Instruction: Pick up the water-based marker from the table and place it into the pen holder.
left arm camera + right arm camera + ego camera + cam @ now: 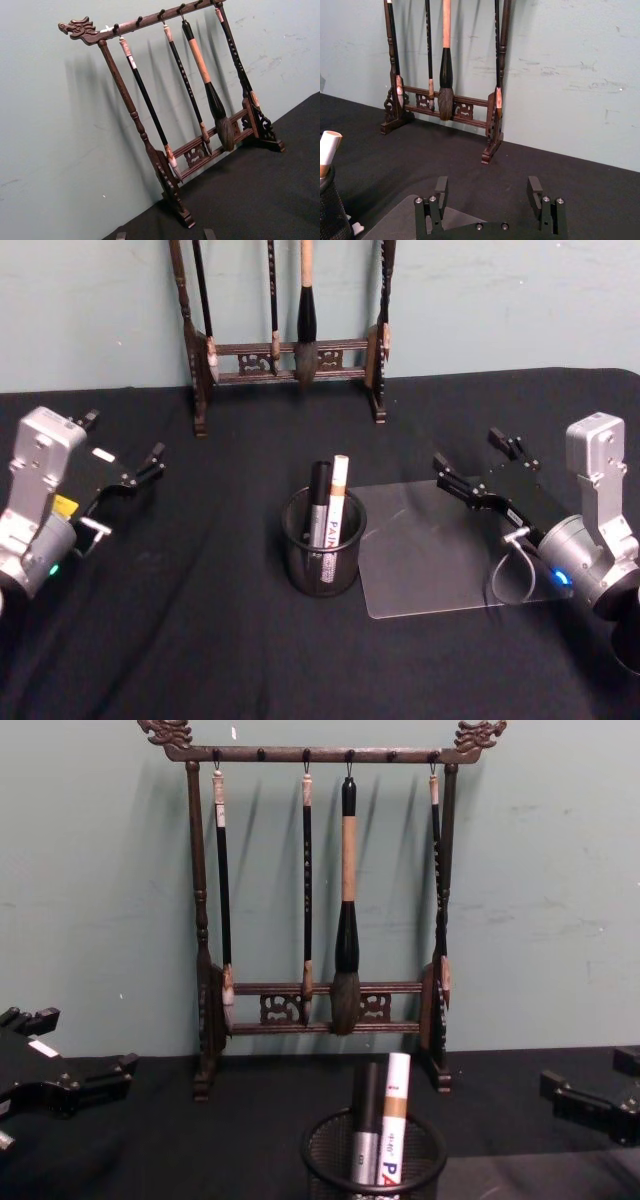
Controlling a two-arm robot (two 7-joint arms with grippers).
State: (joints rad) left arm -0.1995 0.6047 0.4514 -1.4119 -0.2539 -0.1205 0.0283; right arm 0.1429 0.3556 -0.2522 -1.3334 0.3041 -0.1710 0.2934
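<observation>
While both of my arms hang back at the sides of the table [200,640], the pen holder [322,555] stands near the middle of the black cloth, just beside the left edge of a clear plastic sheet [430,550]. Two markers stand upright inside it: a white marker [336,502] with a tan band and printed lettering, and a black-capped grey marker [317,508] touching it on its left. I cannot tell which of them is the water-based one.

My left gripper [122,452] sits at the left edge, above the cloth, its fingers spread apart and holding nothing. My right gripper [476,462] is over the right part of the sheet, its fingers likewise parted wide and empty, as the right wrist view confirms.

Behind the holder, against the pale green wall, stands the wooden brush rack [320,1010] with four brushes [346,920] hanging from its top bar.
</observation>
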